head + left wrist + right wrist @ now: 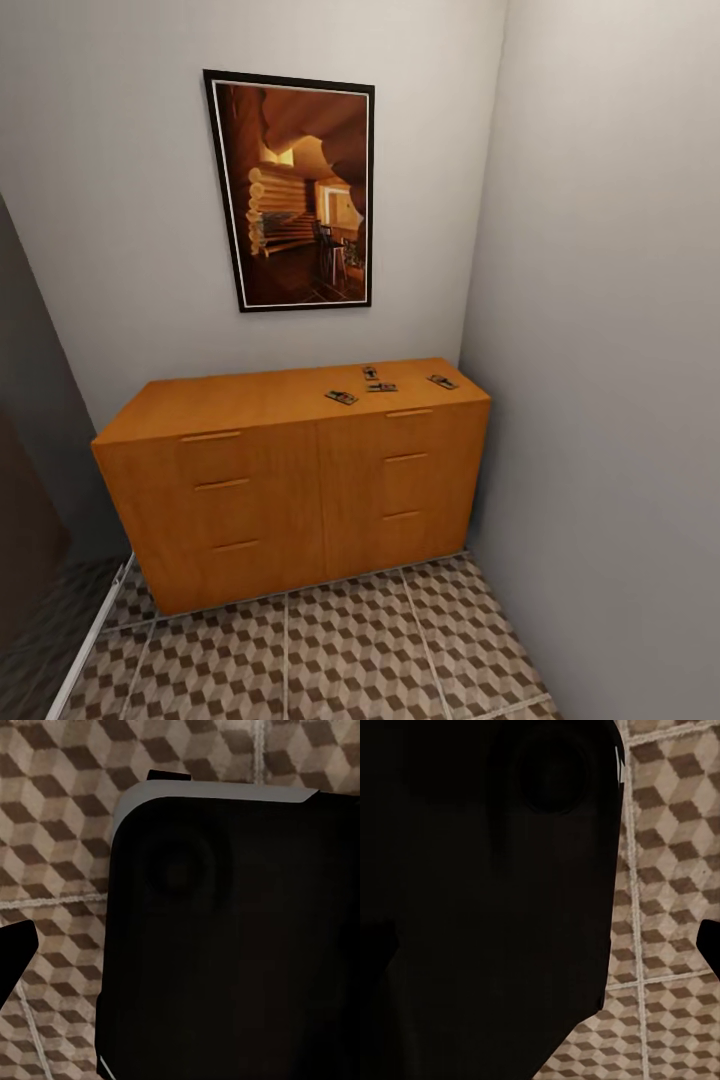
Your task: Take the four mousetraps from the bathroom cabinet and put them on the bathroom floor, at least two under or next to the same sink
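1. Head view: the cabinet (pixel 300 480) stands against the back wall, tucked into the corner, under a framed picture (pixel 295 190). Four mousetraps lie flat on its top, near the right end, close together but apart. One mousetrap (pixel 341 397) is nearest the front edge, a second mousetrap (pixel 381 387) is just behind it, a third mousetrap (pixel 370 373) is farther back, and a fourth mousetrap (pixel 442 381) is off to the right. They sit up there because nobody has taken them yet. The bathroom floor (pixel 350 650) in front holds no traps, so I think the job is only starting.

2. Left wrist view: a big dark robot part blocks most of the picture, with floor tiles (pixel 52 832) around it. I cannot tell if the left end effector is open or closed.

3. Right wrist view: the same, dark robot body and floor tiles (pixel 667 870) beside it. I cannot tell the right end effector's state either.
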`<state>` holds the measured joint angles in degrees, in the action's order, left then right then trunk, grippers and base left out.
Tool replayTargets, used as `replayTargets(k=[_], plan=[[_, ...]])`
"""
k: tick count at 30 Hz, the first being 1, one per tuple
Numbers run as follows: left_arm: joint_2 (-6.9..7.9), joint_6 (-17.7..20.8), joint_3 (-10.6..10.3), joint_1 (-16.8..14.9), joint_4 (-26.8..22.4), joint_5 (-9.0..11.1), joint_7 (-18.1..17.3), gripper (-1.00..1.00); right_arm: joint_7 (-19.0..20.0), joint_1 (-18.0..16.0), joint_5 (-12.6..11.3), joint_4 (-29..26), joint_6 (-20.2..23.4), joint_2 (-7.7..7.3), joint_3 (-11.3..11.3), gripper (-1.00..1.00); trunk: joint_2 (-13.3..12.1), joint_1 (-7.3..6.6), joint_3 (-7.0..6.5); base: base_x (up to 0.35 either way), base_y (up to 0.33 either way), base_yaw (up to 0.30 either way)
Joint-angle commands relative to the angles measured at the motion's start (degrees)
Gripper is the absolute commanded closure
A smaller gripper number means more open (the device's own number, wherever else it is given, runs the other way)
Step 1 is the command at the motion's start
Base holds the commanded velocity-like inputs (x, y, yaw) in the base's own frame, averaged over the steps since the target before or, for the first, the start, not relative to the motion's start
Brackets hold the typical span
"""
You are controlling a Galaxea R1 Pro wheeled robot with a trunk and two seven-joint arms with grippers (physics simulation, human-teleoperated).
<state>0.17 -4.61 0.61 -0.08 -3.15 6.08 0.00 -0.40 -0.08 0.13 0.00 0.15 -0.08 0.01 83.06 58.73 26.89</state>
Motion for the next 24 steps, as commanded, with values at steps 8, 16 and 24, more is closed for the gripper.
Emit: replayTargets(k=[8, 16, 24], plan=[[-0.05, -0.1, 0.0, 0.0, 0.0, 0.5, 0.0, -1.0, 0.0, 0.0, 0.1, 0.0, 0.0, -0.14, 0.1, -1.0, 0.0, 0.0, 0.04, 0.0, 0.0, 0.0], [-0.08, -0.1, -0.1, 0.0, 0.0, 0.4, 0.0, -1.0, 0.0, 0.0, 0.1, 0.0, 0.0, -0.04, 0.1, -1.0, 0.0, 0.0, 0.04, 0.0, 0.0, 0.0], [-0.23, -0.1, -0.2, 0.0, 0.0, 0.2, 0.0, -1.0, 0.0, 0.0, 0.0, 0.0, 0.0, -0.02, 0.1, -1.0, 0.0, 0.0, 0.04, 0.0, 0.0, 0.0]])
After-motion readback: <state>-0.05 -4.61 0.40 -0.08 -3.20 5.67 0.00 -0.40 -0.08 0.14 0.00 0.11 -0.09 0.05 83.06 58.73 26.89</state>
